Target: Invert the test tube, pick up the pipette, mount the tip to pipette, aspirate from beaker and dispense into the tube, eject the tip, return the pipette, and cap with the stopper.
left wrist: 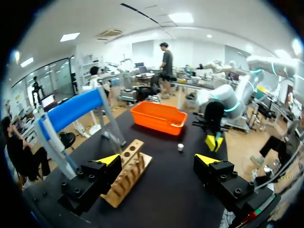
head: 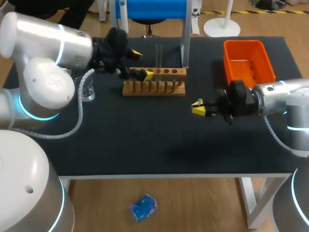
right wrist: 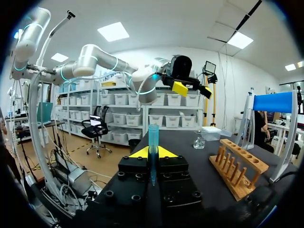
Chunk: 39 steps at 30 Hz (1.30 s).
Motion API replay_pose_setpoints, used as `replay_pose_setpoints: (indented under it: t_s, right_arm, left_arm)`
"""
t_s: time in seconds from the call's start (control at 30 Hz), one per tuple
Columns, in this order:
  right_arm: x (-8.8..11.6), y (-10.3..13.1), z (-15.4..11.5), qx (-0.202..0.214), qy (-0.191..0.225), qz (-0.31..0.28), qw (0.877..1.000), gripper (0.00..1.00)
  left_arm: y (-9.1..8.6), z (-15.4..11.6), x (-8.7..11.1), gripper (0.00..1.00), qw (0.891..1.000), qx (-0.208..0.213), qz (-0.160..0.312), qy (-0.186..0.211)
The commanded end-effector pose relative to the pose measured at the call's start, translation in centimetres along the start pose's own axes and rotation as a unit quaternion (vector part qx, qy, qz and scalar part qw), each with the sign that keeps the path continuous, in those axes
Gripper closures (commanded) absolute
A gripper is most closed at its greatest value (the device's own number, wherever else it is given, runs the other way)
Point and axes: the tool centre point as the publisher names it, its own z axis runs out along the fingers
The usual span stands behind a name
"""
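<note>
My right gripper (right wrist: 152,153) is shut on a thin bluish test tube (right wrist: 153,140) that stands upright between its fingers, open end up. In the head view that gripper (head: 198,108) hovers over the dark table, right of the wooden rack (head: 154,87). My left gripper (head: 142,64) is open above the rack's left end, with nothing between its fingers (left wrist: 159,161); the rack (left wrist: 129,172) lies beside one finger. A small stopper (left wrist: 180,147) sits on the table between the rack and my right gripper (left wrist: 213,141). A glass beaker (head: 87,90) stands left of the rack.
An orange bin (head: 247,62) stands at the back right of the table. A stand with a blue top (head: 150,8) rises behind the rack, its legs on the table's far edge. The beaker (right wrist: 199,140) and rack (right wrist: 239,168) show ahead of my right gripper.
</note>
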Motion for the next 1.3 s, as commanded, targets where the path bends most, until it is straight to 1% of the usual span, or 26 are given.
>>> replay_pose_setpoints:
  t_s: [0.03,0.17,0.27,0.37,0.43,0.5,0.6,0.63,0.67,1.3]
  right_arm:
    - [0.0,0.0,0.0,0.000,0.001,0.000,1.000,1.00]
    - [0.0,0.0,0.0,0.000,0.001,0.000,1.000,1.00]
    - [0.0,0.0,0.0,0.000,0.001,0.000,1.000,1.00]
    - [0.0,0.0,0.0,0.000,0.001,0.000,1.000,1.00]
    - [0.0,0.0,0.0,0.000,0.001,0.000,1.000,1.00]
    - [0.0,0.0,0.0,0.000,0.001,0.000,1.000,1.00]
    - [0.0,0.0,0.0,0.000,0.001,0.000,1.000,1.00]
    - [0.0,0.0,0.0,0.000,0.001,0.000,1.000,1.00]
    - [0.0,0.0,0.0,0.000,0.001,0.000,1.000,1.00]
    - [0.0,0.0,0.0,0.000,0.001,0.000,1.000,1.00]
  left_arm:
    - [0.6,-1.1,-0.5,0.00,0.994,0.020,-0.039,-0.097]
    - [0.3,-1.1,-2.7,0.00,0.986,0.016,-0.063,-0.152]
    - [-0.2,-0.9,-4.4,0.00,0.980,0.010,-0.072,-0.186]
    - [-0.6,-0.6,-6.2,0.00,0.976,0.019,-0.094,-0.195]
    - [-1.1,-0.3,-7.5,0.00,0.973,0.010,-0.098,-0.209]
    - [-1.3,0.2,-8.9,0.00,0.971,0.007,-0.106,-0.213]
    - [-1.6,0.5,-11.0,0.00,0.962,0.012,-0.122,-0.243]
    - [-1.7,0.7,-11.6,0.00,0.959,0.005,-0.126,-0.254]
    - [-1.7,0.9,-12.0,0.00,0.957,0.007,-0.131,-0.260]
    - [-1.7,0.9,-12.0,0.00,0.957,0.007,-0.131,-0.260]
